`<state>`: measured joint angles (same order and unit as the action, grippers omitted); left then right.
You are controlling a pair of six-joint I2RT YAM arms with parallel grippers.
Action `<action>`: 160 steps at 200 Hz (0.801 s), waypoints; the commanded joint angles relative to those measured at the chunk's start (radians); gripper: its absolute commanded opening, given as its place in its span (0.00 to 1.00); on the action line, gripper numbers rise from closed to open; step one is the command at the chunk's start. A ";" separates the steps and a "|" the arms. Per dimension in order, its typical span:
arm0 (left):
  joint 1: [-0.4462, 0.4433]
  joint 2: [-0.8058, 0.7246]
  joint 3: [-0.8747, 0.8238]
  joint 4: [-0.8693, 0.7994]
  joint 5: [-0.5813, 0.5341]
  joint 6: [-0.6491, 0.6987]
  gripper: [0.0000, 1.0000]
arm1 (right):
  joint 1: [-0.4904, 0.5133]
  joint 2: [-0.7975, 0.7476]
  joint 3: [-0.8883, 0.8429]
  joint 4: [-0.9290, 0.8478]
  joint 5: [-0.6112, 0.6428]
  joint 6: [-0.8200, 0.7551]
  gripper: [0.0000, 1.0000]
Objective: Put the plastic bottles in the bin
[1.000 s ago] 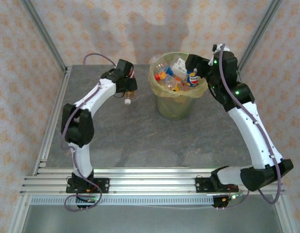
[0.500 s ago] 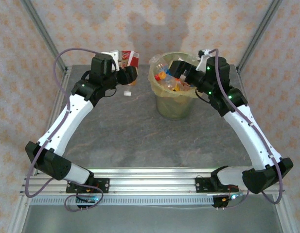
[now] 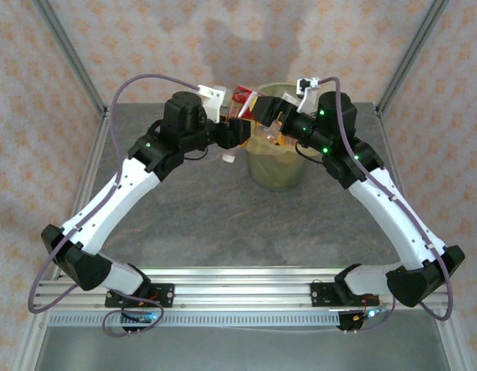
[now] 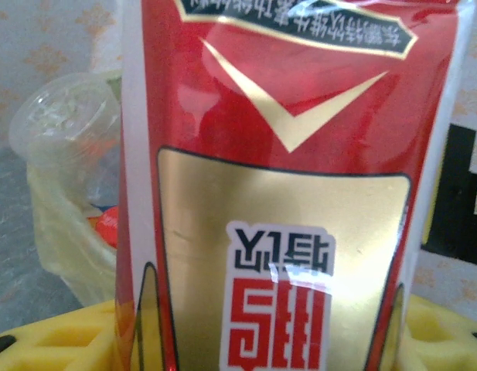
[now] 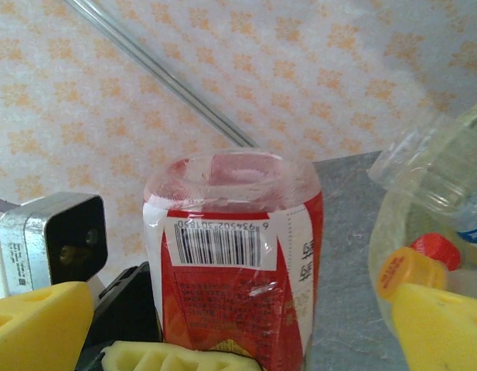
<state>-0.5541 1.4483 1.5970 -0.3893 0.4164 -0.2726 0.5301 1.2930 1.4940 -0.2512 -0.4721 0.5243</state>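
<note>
While clamping the red-labelled plastic bottle (image 3: 243,96) in the left gripper (image 3: 240,127), holds it at the ten-o'clock rim of the bin (image 3: 278,174) for handing over, right gripper (image 3: 267,108) spread wide over the bin, seemingly reaching to take it.

Bright even light, soft shadow on wall (image 3: 246,42) — glare on bottle (image 4: 288,201)

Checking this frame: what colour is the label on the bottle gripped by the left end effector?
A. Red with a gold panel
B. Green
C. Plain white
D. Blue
A: the left end effector is closed on a bottle whose label is red with a gold panel, held beside the bin.
</note>
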 commanded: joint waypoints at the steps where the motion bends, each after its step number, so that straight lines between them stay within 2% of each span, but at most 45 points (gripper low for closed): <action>1: -0.015 0.002 0.059 0.063 0.034 0.037 0.47 | 0.012 0.006 0.011 0.041 -0.003 0.013 0.99; 36: -0.038 0.014 0.069 0.055 0.052 0.066 0.47 | 0.016 0.027 0.034 0.040 -0.007 0.008 1.00; 106: -0.064 0.027 0.087 0.029 0.065 0.121 0.47 | 0.024 0.057 0.057 0.039 -0.006 0.010 0.92; 117: -0.067 0.029 0.090 0.029 0.066 0.123 0.47 | 0.024 0.059 0.059 0.035 0.000 0.007 0.87; 142: -0.069 0.032 0.095 0.027 0.064 0.124 0.49 | 0.024 0.056 0.067 0.016 0.014 -0.002 0.69; 160: -0.069 0.027 0.095 0.029 0.064 0.122 0.59 | 0.025 0.054 0.082 -0.009 0.037 -0.019 0.60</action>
<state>-0.6136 1.4864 1.6512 -0.3790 0.4534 -0.1658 0.5514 1.3510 1.5318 -0.2501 -0.4660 0.5224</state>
